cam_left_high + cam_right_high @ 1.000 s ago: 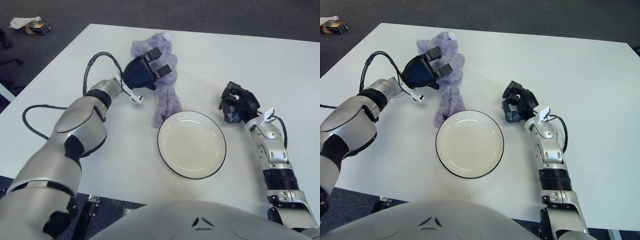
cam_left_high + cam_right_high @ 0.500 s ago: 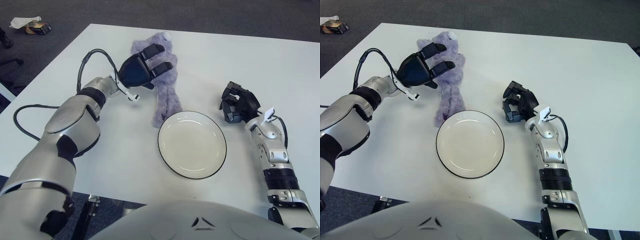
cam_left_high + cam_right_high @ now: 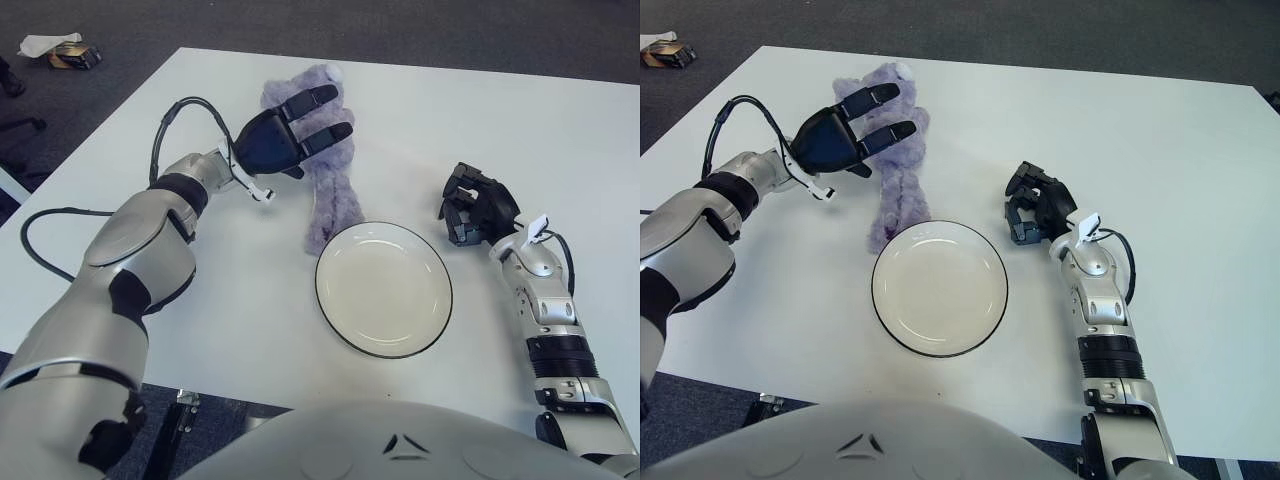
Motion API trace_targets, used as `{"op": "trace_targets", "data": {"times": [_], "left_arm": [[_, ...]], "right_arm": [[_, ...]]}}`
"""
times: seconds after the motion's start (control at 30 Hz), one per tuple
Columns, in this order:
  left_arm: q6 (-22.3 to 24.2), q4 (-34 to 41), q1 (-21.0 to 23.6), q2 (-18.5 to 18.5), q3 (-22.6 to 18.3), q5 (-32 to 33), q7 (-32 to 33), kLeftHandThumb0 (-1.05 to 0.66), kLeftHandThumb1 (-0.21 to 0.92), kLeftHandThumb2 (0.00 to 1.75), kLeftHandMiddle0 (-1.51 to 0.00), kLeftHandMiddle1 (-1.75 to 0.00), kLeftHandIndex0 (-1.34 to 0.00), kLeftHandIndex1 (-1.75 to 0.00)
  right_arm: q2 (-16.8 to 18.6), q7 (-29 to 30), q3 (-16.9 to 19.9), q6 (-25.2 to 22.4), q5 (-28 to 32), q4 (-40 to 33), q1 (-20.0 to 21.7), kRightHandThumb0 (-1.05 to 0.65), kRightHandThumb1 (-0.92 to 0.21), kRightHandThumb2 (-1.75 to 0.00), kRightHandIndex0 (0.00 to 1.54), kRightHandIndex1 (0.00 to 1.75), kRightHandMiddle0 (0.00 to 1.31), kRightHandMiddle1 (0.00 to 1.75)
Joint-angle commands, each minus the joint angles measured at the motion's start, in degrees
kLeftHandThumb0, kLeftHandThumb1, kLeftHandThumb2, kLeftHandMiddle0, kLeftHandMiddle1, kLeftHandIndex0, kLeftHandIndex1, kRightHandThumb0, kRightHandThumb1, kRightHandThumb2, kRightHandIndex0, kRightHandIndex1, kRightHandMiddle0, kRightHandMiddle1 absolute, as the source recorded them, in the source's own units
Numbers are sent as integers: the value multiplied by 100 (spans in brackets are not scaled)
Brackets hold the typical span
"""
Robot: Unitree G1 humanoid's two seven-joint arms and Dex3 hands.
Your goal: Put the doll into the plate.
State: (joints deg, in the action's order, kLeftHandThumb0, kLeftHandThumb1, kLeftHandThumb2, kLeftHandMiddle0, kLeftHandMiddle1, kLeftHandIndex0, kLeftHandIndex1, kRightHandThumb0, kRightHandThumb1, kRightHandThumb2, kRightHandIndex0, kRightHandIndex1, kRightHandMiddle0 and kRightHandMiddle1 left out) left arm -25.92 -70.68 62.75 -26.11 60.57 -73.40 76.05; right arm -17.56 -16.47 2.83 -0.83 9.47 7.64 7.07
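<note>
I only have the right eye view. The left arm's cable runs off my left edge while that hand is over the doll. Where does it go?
Observer: From the left hand, open over the doll, the cable loops across the table near its left edge, then curves back under the left arm.
Operator: I see only a small box and part of something white on the floor. What is the white thing?
Observer: Crumpled white paper lies just left of the box, beyond the table's far left corner.
</note>
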Motion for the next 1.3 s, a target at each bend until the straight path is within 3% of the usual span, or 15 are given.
{"op": "trace_targets", "data": {"times": [0.0, 0.3, 0.73, 1.27], "left_arm": [[118, 3, 198, -50, 72, -134, -130, -82, 69, 67, 0, -1, 0, -13], [207, -112, 339, 85, 160, -260, -440, -83, 72, 61, 0, 0, 0, -4], [341, -433, 638, 354, 473, -502, -1319, -86, 61, 61, 0, 0, 0, 0], [445, -549, 922, 566, 771, -675, -2214, -87, 57, 62, 0, 0, 0, 0]], "right_arm": [[-39, -57, -154, -390, -251, 439, -390, -1, -23, -143, 57, 175, 55, 174], [-29, -81, -138, -362, -219, 465, -389, -1, -23, -143, 57, 175, 55, 174], [-16, -56, -118, -427, -202, 463, -379, -1, -23, -142, 56, 175, 55, 174], [-1, -1, -148, -479, -242, 426, -389, -1, -23, -142, 56, 175, 55, 174]]}}
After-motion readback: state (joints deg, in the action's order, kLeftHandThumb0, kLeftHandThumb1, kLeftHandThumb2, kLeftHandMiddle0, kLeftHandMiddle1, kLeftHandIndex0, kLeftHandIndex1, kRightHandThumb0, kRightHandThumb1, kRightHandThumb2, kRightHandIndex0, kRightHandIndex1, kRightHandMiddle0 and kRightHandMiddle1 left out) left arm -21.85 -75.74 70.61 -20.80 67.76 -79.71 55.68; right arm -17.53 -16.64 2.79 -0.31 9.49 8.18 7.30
